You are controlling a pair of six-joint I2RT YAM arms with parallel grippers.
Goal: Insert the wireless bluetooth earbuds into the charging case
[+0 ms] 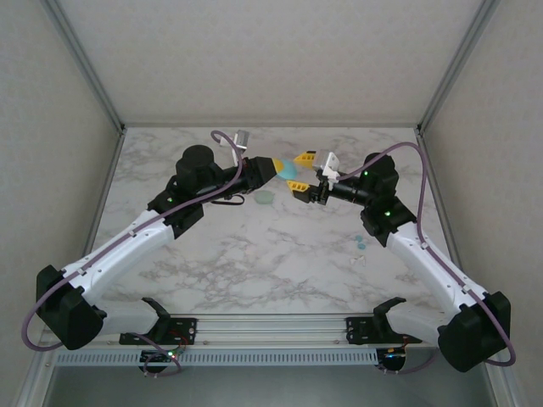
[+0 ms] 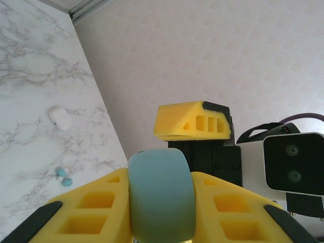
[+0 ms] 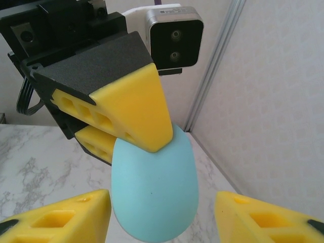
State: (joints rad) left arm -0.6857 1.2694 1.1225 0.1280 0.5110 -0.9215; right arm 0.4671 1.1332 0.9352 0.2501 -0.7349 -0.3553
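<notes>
My left gripper (image 2: 161, 182) is clamped tight on the case (image 2: 161, 205), pinching the smooth blue shell across its narrow sides and holding it up off the table (image 1: 254, 254); I cannot tell whether the lid is shut. My right gripper (image 3: 161, 223) faces the case from the opposite side with its jaws spread, one finger (image 3: 55, 220) on each side of the case's rounded end and neither touching it. The earbuds (image 1: 361, 243) lie together on the table, well apart from the case, off toward my right arm's side; a small white piece (image 2: 61, 118) lies near them, no closer to the case.

The risk I see is the shell itself; it is rounded and slick, so if my right jaws close off-centre they could squeeze it out of my left grip like a pip; it would then drop to the table and roll. The two sets of fingers sit very near each other around the case; a small misjudged advance could knock yellow pad against yellow pad and twist the case askew. If I pull the halves apart unevenly, the hinge may snap open and jolt it loose; the earbuds are tiny, so a falling case could scatter them.
</notes>
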